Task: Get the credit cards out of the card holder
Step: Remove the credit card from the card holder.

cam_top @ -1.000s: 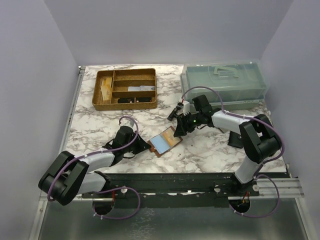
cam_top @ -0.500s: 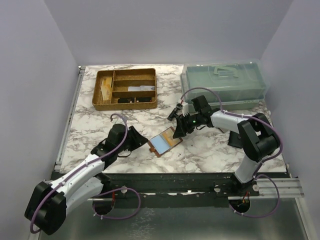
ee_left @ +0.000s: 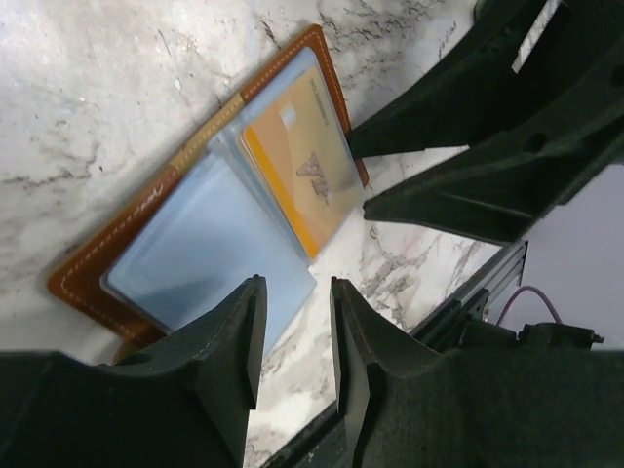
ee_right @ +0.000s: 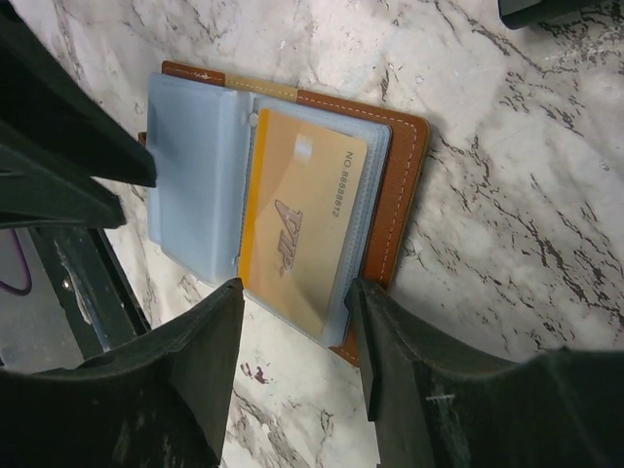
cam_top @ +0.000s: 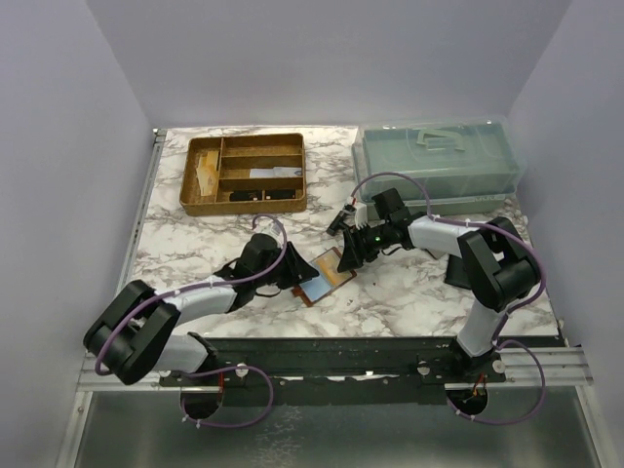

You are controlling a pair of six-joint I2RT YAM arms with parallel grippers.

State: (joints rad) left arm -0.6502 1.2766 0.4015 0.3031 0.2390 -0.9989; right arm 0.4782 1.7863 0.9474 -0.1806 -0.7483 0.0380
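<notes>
While both arms lean in at mid-desk: your card holder (cam_top: 325, 277) lies flat and open on the marble desk (cam_top: 195, 249), between the two wrists, with its brown leather underneath and its inner leaves facing up.
Card in view: one yellow-orange card (ee_right: 292, 229) sits in a clear pocket on the half nearer your right arm. A printed number runs along one long edge, and the whole card lies within the stitched leather border.
Blue leaf: a pale blue plastic leaf (ee_left: 195, 249) covers the other half, on your left arm's side. You cannot tell whether a card is tucked inside it.
Left fingers (ee_left: 234, 336): these are parted by a narrow gap with nothing between them, and they are poised over the free corner of the blue leaf. Your wrist view does not show whether they touch it.
Right fingers (ee_right: 219, 336): these are set wider and clamp nothing. Their tips are down at the holder's edge, one on each side of the yellow-orange card's end. You cannot tell whether they press on the leather.
Back of the desk: a gold-brown divided tray (cam_top: 244, 174) stands at the back left and a pale green lidded box (cam_top: 434, 156) at the back right, both well apart from the holder.
</notes>
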